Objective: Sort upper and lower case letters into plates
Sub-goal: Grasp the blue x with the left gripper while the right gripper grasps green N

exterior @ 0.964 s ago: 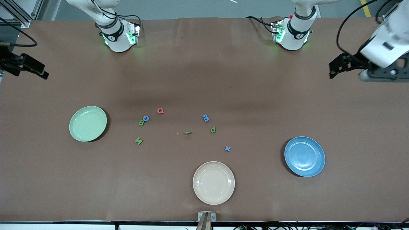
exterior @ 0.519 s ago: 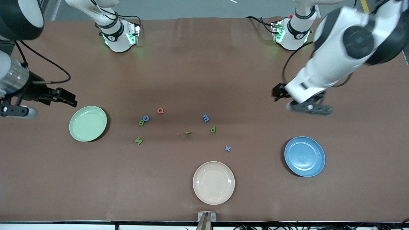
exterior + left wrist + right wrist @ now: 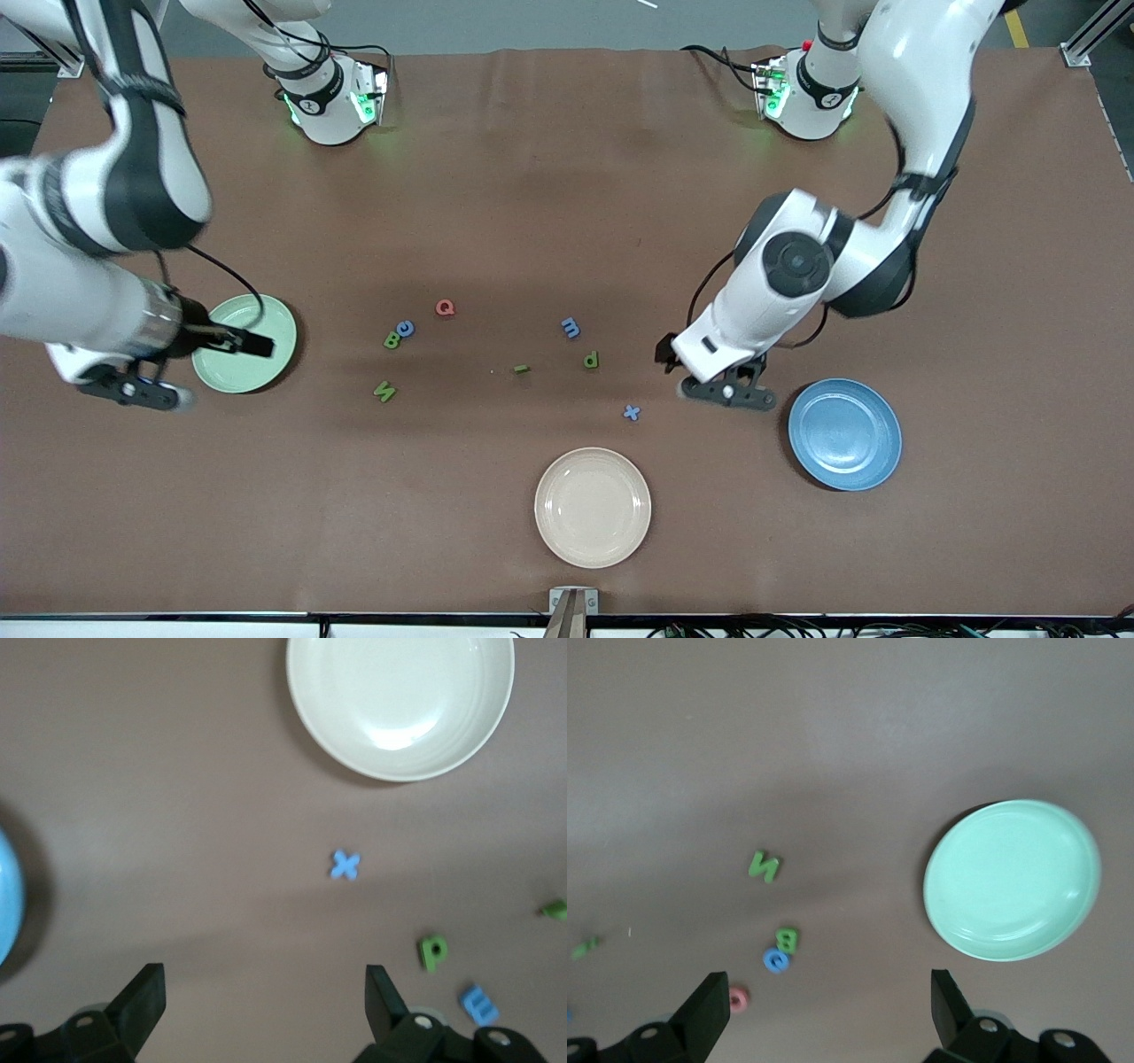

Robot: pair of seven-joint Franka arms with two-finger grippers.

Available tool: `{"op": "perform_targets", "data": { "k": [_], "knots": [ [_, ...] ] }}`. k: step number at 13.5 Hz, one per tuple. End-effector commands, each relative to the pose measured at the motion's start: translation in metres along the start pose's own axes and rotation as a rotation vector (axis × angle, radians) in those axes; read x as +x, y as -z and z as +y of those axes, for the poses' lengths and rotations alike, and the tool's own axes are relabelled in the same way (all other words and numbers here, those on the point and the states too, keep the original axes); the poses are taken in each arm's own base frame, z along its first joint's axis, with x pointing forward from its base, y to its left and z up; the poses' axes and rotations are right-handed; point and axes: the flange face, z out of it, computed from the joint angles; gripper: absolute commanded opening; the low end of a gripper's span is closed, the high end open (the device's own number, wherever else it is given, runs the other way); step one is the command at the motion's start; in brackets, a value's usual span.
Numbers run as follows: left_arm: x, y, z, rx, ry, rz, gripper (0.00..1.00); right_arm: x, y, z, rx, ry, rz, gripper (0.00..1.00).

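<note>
Letters lie loose mid-surface, none in a plate: red Q (image 3: 445,307), green B (image 3: 391,340) touching a blue letter (image 3: 405,328), green N (image 3: 384,391), blue m (image 3: 570,328), green p (image 3: 590,359), blue x (image 3: 631,412). One green piece (image 3: 522,369) is unreadable.

Mint plate (image 3: 232,368) sits toward the right arm's end, blue plate (image 3: 844,434) toward the left arm's; beige plate (image 3: 593,507) nearest the camera.

Left tool (image 3: 266,992) hangs released over bare surface beside x, arm bent. Right tool (image 3: 257,344) released over the mint plate.

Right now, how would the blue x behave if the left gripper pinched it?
The blue x lies flat and thin on the table, so it is probably light, hard to get under, and unlikely to roll. The open left gripper may nudge it sideways.
</note>
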Motion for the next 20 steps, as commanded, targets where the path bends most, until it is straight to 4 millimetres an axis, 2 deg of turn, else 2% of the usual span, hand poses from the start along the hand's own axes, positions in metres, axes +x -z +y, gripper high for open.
{"op": "perform_targets", "data": {
  "k": [1,4,6,8,9,13,15,17,19,20],
  "knots": [
    [0.027,-0.047,0.035,0.013,-0.022,0.048,0.93,-0.017,-0.054,-0.034,0.000,-0.199,0.020,1.00],
    [0.024,-0.100,0.048,0.067,-0.075,0.131,0.89,-0.003,-0.114,-0.050,0.008,-0.310,0.017,1.00],
    [0.018,-0.127,0.058,0.109,-0.101,0.145,0.85,0.003,-0.147,-0.060,0.021,-0.402,0.025,1.00],
    [0.012,-0.146,0.060,0.120,-0.109,0.126,0.78,0.005,-0.182,-0.068,0.029,-0.472,0.030,1.00],
    [0.010,-0.154,0.059,0.121,-0.110,0.117,0.76,0.008,-0.192,-0.067,0.031,-0.483,0.031,1.00],
    [0.004,-0.159,0.063,0.107,-0.096,0.099,0.67,0.013,-0.210,-0.071,0.036,-0.481,0.032,1.00],
    [0.000,-0.157,0.071,0.093,-0.090,0.089,0.59,0.007,-0.217,-0.080,0.027,-0.462,0.025,0.98],
    [-0.004,-0.157,0.071,0.096,-0.088,0.068,0.42,0.003,-0.222,-0.085,0.021,-0.449,0.020,0.94],
    [-0.009,-0.163,0.068,0.100,-0.089,0.052,0.28,0.001,-0.231,-0.088,0.013,-0.441,0.013,0.86],
    [-0.009,-0.163,0.068,0.100,-0.089,0.052,0.17,-0.002,-0.234,-0.092,0.009,-0.432,0.010,0.83]
  ]
}}
